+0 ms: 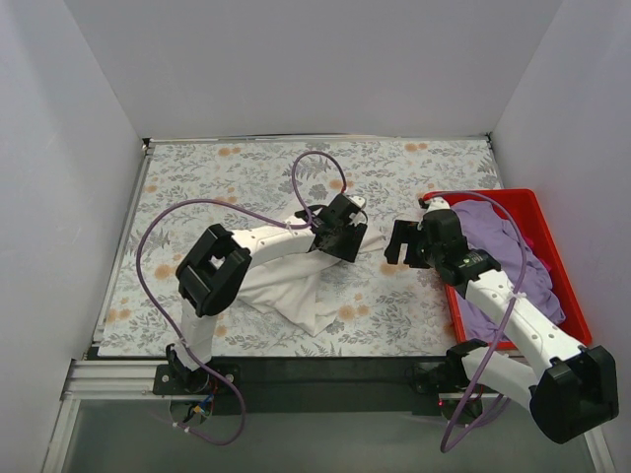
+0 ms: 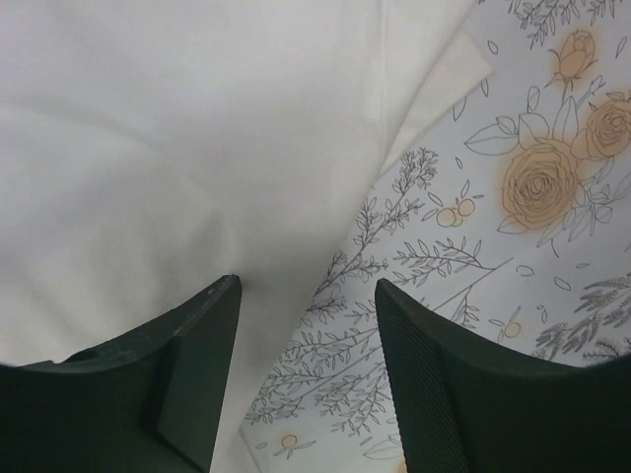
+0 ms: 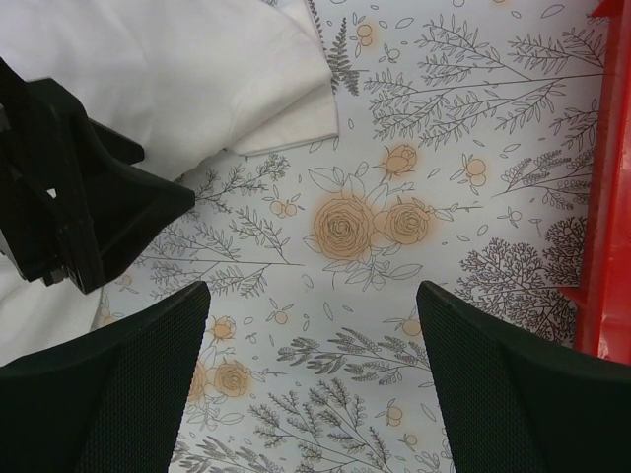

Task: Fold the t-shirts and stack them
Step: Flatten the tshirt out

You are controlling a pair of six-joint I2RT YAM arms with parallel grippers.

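Note:
A white t-shirt [image 1: 296, 288] lies crumpled on the floral tablecloth [image 1: 246, 177], partly under my left arm. My left gripper [image 1: 350, 239] hovers at the shirt's right edge. In the left wrist view it [image 2: 308, 296] is open, one finger over the white t-shirt [image 2: 148, 148], the other over bare cloth, with nothing between them. A lavender t-shirt [image 1: 498, 241] is heaped in the red bin [image 1: 525, 197]. My right gripper [image 1: 404, 246] hangs open between the white shirt and the bin. In the right wrist view it [image 3: 314, 296] has only tablecloth below, and a corner of the white t-shirt [image 3: 177, 69] shows at top left.
The red bin's wall [image 3: 611, 197] stands close to the right of my right gripper. My left gripper's black body [image 3: 69, 197] is near on its other side. White walls enclose the table on three sides.

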